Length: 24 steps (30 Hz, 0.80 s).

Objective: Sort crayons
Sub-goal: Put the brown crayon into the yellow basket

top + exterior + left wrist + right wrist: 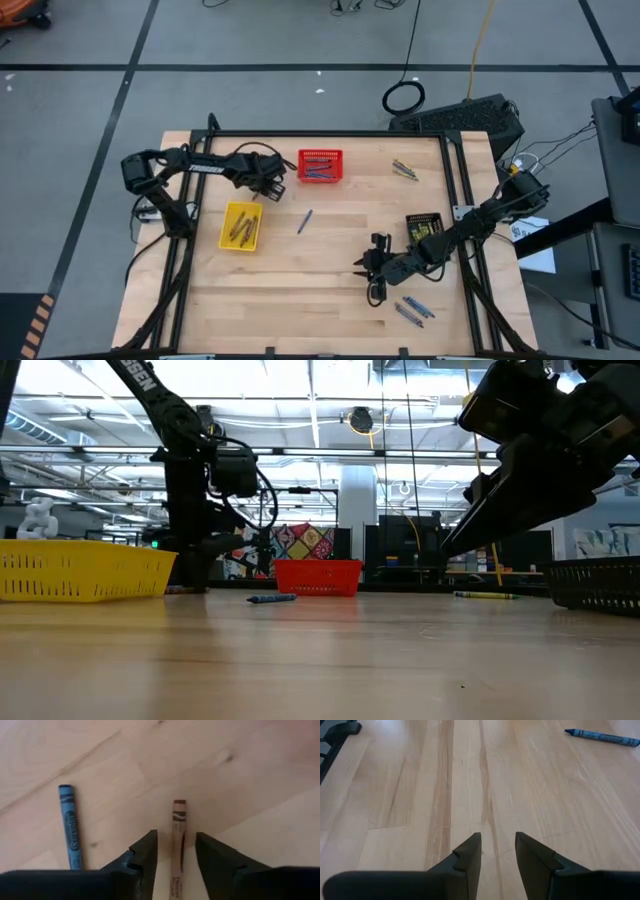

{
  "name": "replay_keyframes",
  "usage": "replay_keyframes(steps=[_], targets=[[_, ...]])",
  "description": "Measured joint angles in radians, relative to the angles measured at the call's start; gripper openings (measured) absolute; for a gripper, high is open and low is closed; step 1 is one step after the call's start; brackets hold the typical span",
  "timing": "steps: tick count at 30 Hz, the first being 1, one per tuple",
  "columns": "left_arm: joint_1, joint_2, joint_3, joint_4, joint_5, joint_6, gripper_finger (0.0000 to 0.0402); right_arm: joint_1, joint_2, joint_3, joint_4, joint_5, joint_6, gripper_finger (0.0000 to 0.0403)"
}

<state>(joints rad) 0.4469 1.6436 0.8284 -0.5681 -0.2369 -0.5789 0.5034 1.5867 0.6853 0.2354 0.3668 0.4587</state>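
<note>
Crayon sorting on the wooden counter [330, 290], left arm at work.

Red basket [320, 166], yellow basket [240, 226] and black basket [425, 226] ring scattered crayons. The left gripper [174, 851] has its jaws apart, straddling a brown crayon [178, 827] beside a blue crayon [68, 825]; the right gripper [497, 851] hangs with jaws apart, empty. Light, stiff, waxy and likely brittle: pinch mid-shaft, gently.

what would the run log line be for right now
task: sort crayons | left tool: fingers either side of brown crayon, blue crayon beside | right tool: open, empty, above table
</note>
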Motion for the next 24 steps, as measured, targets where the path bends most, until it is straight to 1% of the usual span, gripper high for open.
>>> replay_keyframes(steps=[3,9,10,13,17,21,24], targets=[[0.0,0.002,0.0,0.02,0.007,0.032,0.0102,0.0,0.0,0.0,0.0,0.0,0.0,0.0105],[0.0,0.001,-0.002,0.04,0.022,0.088,0.0016,0.0,-0.001,0.0,-0.001,0.0,0.0,0.0105],[0.0,-0.004,-0.002,0.039,0.021,0.092,0.001,0.003,-0.006,0.0,-0.007,-0.001,0.0,0.0105],[-0.01,-0.029,-0.005,0.035,0.011,0.091,0.001,0.012,-0.022,0.0,-0.022,-0.001,0.0,0.0105],[-0.068,-0.123,-0.005,0.036,-0.005,0.089,0.0005,0.032,-0.064,0.0,-0.117,0.005,0.026,0.0105],[-0.166,-0.254,-0.005,0.039,-0.046,0.062,0.0,0.055,-0.138,0.0,-0.273,0.125,0.107,0.0105],[-0.275,-0.353,-0.004,0.05,-0.057,0.033,0.0001,0.068,-0.188,0.0,-0.352,0.232,0.147,0.0105]])
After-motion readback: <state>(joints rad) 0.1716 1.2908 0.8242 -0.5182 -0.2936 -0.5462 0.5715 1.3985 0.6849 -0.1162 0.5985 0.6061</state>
